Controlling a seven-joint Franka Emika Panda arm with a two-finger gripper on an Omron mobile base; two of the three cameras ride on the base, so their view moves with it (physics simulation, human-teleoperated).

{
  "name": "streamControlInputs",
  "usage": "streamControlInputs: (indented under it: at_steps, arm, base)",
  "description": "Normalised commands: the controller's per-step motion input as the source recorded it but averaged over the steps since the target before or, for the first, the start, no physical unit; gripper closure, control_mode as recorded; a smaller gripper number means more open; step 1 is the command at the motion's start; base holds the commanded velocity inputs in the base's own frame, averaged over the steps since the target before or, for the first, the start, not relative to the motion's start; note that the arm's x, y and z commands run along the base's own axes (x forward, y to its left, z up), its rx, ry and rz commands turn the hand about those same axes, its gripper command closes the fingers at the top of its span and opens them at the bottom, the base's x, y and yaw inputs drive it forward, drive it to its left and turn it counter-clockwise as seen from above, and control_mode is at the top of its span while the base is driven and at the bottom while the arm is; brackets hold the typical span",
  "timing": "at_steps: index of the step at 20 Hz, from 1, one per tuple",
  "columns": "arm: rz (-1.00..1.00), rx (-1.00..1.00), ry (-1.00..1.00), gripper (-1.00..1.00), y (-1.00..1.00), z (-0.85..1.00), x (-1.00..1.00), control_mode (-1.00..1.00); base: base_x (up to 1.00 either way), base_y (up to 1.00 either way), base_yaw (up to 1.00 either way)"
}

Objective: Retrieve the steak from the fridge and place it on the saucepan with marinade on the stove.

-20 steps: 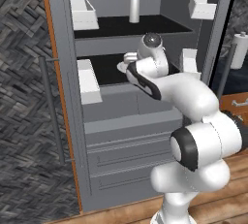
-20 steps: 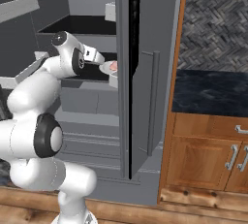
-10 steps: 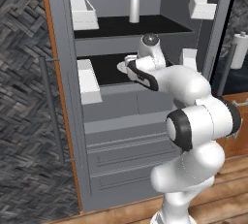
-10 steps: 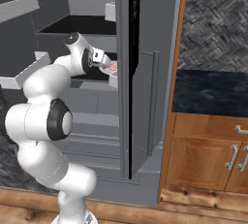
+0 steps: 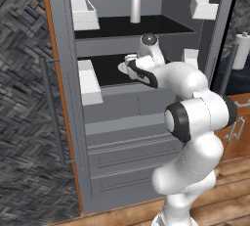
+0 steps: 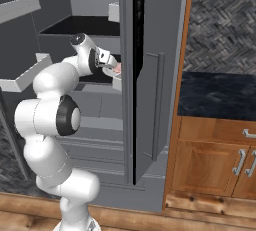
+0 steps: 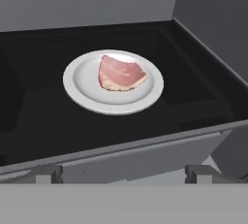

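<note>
**Arm reaches further into the open fridge, toward the steak**

Since a second ago the arm has pushed forward: the elbow has lifted and the hand has come closer to the lower black shelf of the fridge (image 5: pixel 68 122). The base and the doors look just where they were.

From where I stand, the gripper (image 5: pixel 131 64) hangs at the front lip of that shelf, its fingers spread wide with nothing between them; in the hand view the two dark tips (image 7: pixel 47 173) sit far apart at the bottom, short of the shelf edge. The steak (image 7: pixel 120 73) lies flat on a round white plate (image 7: pixel 82 89), a pink slab with a pale rim, set a little toward the far side of the plate. The plate rests on the black shelf, well inside the compartment. From the right side, a bit of pink (image 6: pixel 118 68) peeks out just past the gripper (image 6: pixel 111 64), beside the door's edge.

On the shelf above stands a pale bottle (image 5: pixel 135 7), and white bins (image 5: pixel 84 12) hang on both doors.
</note>
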Motion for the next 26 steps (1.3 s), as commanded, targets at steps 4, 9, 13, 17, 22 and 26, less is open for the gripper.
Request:
streamControlInputs:
  at_steps: [4,9,13,17,22,26]
  arm:
    - [0.00,0.00,0.00,-1.00,0.00,-0.20,0.38,-1.00]
    - [0.00,0.00,0.00,-1.00,0.00,-0.21,0.40,-1.00]
    - [0.00,-0.01,0.00,-1.00,0.00,-0.23,0.45,-1.00]
    - [0.00,-0.01,0.00,-1.00,0.00,-0.16,0.47,-1.00]
    - [0.00,-0.01,0.00,-1.00,0.00,-0.14,0.48,-1.00]
    - [0.00,0.00,0.00,-1.00,0.00,-0.10,0.50,-1.00]
  base:
    - [0.00,0.00,0.00]
    - [0.00,0.00,0.00]
    - [0.00,0.00,0.00]
    - [0.00,0.00,0.00]
    - [0.00,0.00,0.00]
    - [0.00,0.00,0.00]
